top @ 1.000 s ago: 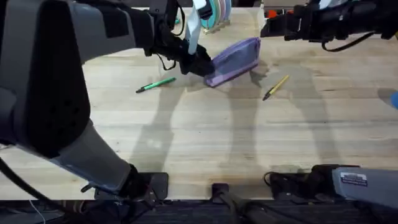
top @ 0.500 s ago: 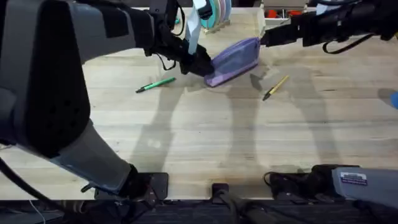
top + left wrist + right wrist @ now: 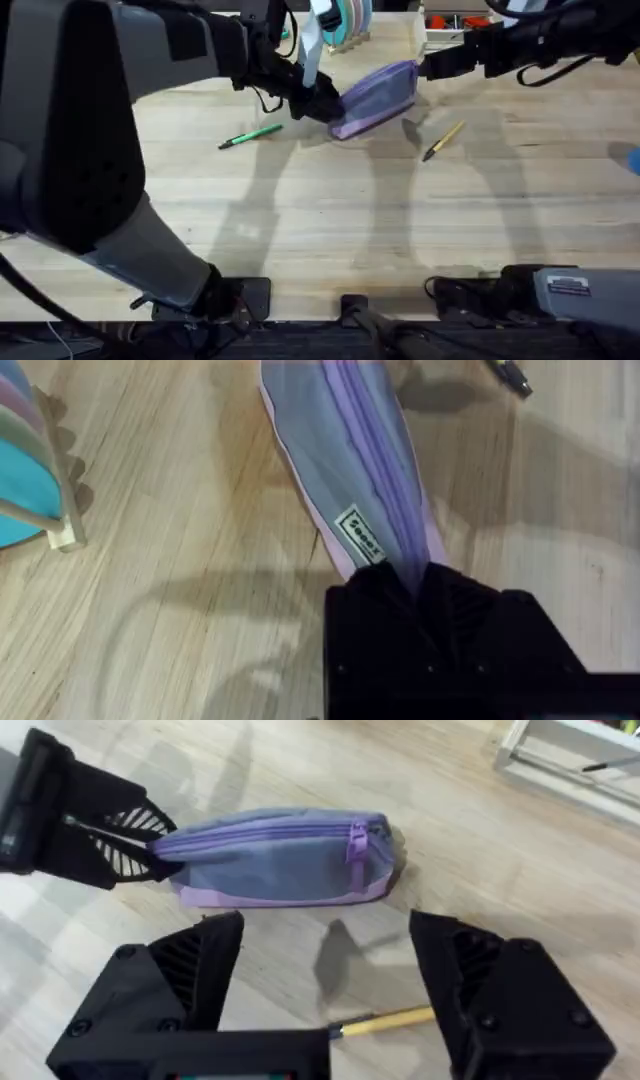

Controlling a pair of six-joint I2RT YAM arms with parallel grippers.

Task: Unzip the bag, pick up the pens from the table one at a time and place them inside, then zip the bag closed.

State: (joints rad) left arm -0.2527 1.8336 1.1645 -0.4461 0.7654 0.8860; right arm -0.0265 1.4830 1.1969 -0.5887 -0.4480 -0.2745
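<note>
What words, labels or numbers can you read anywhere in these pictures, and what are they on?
Small white tag sewn on the lavender pencil pouch, near the end the left pincer clamps: dark lettering, too blurred to read for sure.
White sticker on the grey base unit at the table's near edge: print too small to read.
No other text is legible.

We get even, bright overhead light; soft arm shadows on the pale plank wooden table [image 3: 330, 220]; near left arm blurred.

Bag [image 3: 350, 470] near end hidden inside left tool [image 3: 425, 595]; far end cut by frame edge. Tan pen [image 3: 385, 1019] partly hidden behind right tool [image 3: 330, 975].
</note>
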